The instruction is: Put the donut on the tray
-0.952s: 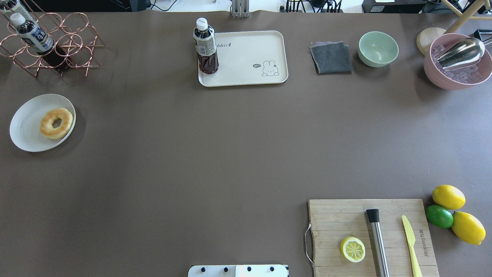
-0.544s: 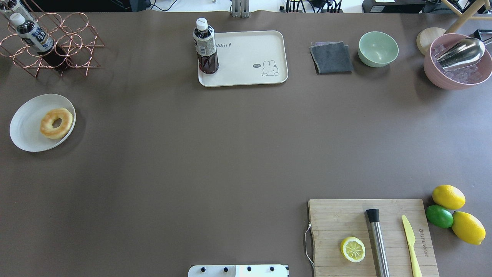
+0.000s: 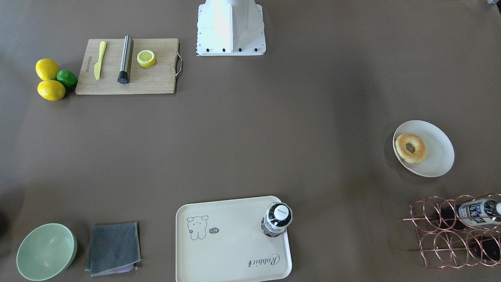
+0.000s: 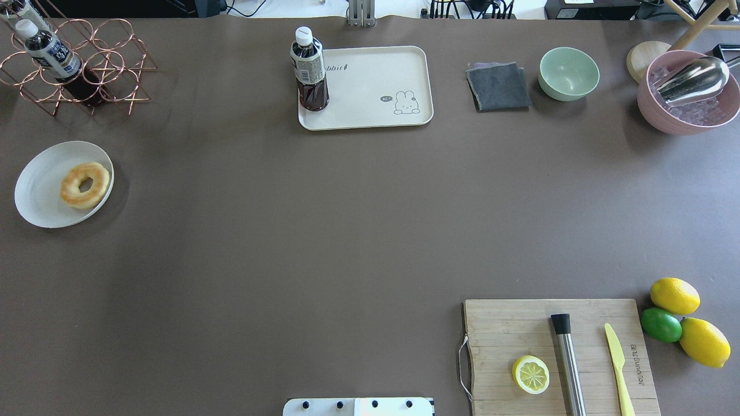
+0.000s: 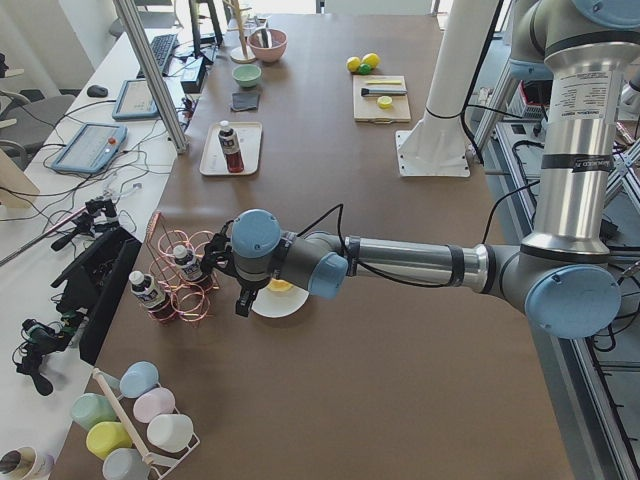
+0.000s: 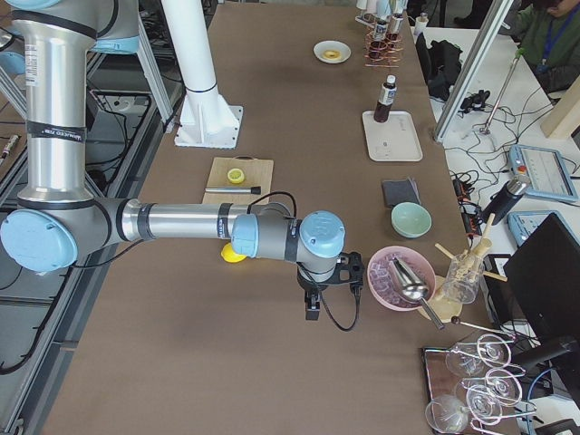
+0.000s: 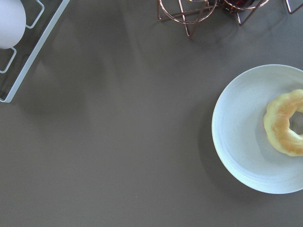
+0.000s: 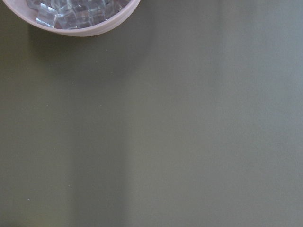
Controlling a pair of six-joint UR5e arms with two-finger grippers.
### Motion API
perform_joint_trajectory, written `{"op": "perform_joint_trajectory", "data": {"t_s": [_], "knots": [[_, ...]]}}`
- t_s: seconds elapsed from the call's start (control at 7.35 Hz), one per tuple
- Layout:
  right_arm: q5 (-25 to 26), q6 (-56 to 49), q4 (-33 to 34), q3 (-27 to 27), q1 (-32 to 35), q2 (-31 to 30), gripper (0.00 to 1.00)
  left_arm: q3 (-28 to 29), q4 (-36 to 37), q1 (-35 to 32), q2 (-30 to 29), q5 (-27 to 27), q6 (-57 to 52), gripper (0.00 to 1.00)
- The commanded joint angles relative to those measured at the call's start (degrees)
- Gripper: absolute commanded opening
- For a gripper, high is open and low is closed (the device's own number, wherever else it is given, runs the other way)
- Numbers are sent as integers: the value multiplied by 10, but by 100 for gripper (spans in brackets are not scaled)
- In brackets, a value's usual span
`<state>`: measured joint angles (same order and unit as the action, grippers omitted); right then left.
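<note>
The donut (image 4: pixel 85 184) lies on its plate (image 4: pixel 34 196), just aside of the left arm (image 5: pixel 400 262), the nearer one. Whether its jaws are spread or pressed together, I can't tell.

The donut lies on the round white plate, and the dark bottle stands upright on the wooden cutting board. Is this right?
Not quite. The bottle stands upright on a corner of the tray, as the overhead exterior view shows. The donut does lie on the round white plate.
</note>
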<state>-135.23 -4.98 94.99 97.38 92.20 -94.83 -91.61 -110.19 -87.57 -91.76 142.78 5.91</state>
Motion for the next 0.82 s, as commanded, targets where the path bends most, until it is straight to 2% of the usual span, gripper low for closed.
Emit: {"op": "perform_joint_trajectory", "data": {"t_s": [0.0,0.14,0.27,0.41,0.68], "knots": [[-5,1,-31,-9,-8,-5,100,65,-114,69,-20,0,73,97],[-4,1,-31,-13,-16,-5,100,118,-173,97,-31,-24,88,98],[0,0,-32,-15,-24,-4,100,172,-261,152,-46,-87,126,98],[-2,1,-32,-20,-27,-4,100,216,-343,200,-56,-111,196,98],[-3,0,-33,-20,-27,-3,100,234,-364,204,-60,-100,205,98]]}}
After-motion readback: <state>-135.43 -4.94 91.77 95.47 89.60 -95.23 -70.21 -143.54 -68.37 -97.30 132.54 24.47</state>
